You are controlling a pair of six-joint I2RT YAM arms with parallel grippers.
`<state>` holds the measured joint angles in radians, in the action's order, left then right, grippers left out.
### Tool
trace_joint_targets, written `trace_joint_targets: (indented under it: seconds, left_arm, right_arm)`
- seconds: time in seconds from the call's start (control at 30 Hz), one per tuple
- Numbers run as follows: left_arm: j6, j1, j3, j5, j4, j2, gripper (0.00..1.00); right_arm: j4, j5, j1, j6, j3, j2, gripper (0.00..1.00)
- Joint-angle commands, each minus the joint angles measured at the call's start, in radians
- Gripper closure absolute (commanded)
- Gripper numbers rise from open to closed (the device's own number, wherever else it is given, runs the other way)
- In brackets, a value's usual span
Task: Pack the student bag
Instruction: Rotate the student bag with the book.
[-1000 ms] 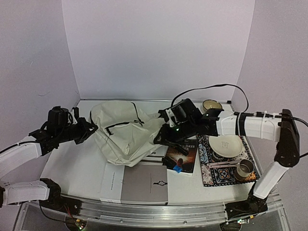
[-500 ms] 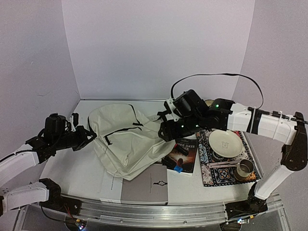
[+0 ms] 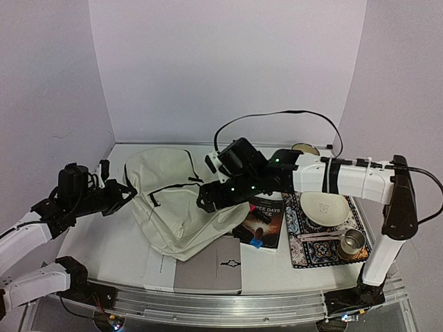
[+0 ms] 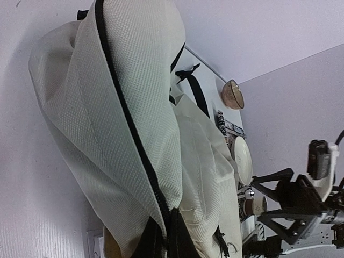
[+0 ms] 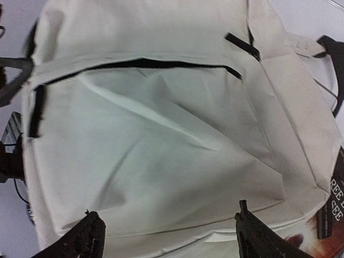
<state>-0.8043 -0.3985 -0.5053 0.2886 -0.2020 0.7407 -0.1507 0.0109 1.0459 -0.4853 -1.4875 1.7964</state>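
Fingers (image 5: 80, 239) of the right gripper (image 5: 166, 223) stood wide apart with nothing between them, hovering low over the front panel of the student bag (image 3: 176, 207) and holding no fabric. Across the way the left gripper (image 3: 127, 194) was clamped shut. Its wrist view had the bag's black zip line running straight down into its tips, so it looked to have the bag pinched by that edge.

The bag lay front panel up on the left half of the table (image 3: 104, 242), one lower corner draped over a grey book (image 3: 208, 266) near the front edge.

By my reading the step in hand was getting the bag open: one side pinned, the free arm hunting for a hold. Whether the main zip was already parted, I couldn't tell. The next move called for the right gripper to come down on a zip pull or flap edge and draw away from the left's anchor. That's thin, slack cloth, so a shallow bite could slip.

Now the writing. The dark paperback (image 3: 264, 218) just beside the bag read "DAYS" from above, and the right wrist view caught "REE" at its edge. The grey book carried only a small dark emblem, and the white book (image 3: 160, 266) against it had print too small to read
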Motion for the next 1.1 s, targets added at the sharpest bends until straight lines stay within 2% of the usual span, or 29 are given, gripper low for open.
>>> trace_joint_targets:
  seconds: [0.0,0.1,0.27,0.43,0.53,0.6,0.7,0.77,0.8,0.83,1.07]
  left_arm:
    - [0.008,-0.001,0.005,0.017,0.032,-0.058,1.0]
    - [0.014,-0.001,0.036,0.009,0.033,-0.069,1.0]
    - [0.034,0.0,0.041,0.017,0.032,-0.063,1.0]
    - [0.035,-0.001,0.054,0.06,0.032,-0.087,1.0]
    - [0.044,-0.001,0.06,0.121,0.03,-0.106,1.0]
    - [0.053,-0.001,0.06,0.163,0.028,-0.131,1.0]
    - [0.071,-0.002,0.046,0.223,0.021,-0.179,1.0]
    - [0.094,-0.002,0.028,0.258,0.006,-0.202,1.0]
    - [0.104,-0.002,0.02,0.279,0.0,-0.21,1.0]
    - [0.111,-0.002,0.013,0.299,-0.004,-0.219,1.0]
    - [0.086,-0.002,0.034,0.414,-0.009,-0.276,1.0]
  right_arm:
    - [-0.024,0.109,-0.006,-0.158,0.122,-0.083,0.13]
    - [0.027,0.12,-0.006,-0.262,0.22,-0.128,0.11]
    - [0.13,0.066,-0.006,-0.356,0.277,-0.07,0.1]
    - [0.265,0.063,-0.007,-0.35,0.281,0.002,0.2]
    - [0.259,0.08,-0.007,-0.272,0.206,0.029,0.31]
    - [0.247,0.104,-0.019,-0.215,0.163,0.032,0.43]
    - [0.238,0.117,-0.057,-0.133,0.108,0.024,0.76]
    - [0.237,0.124,-0.08,-0.075,0.075,0.02,0.93]
    - [0.234,0.11,-0.095,-0.048,0.051,0.024,0.97]
    - [0.232,0.092,-0.11,-0.02,0.026,0.03,1.0]
    - [0.224,-0.068,-0.184,0.16,-0.178,0.162,1.0]
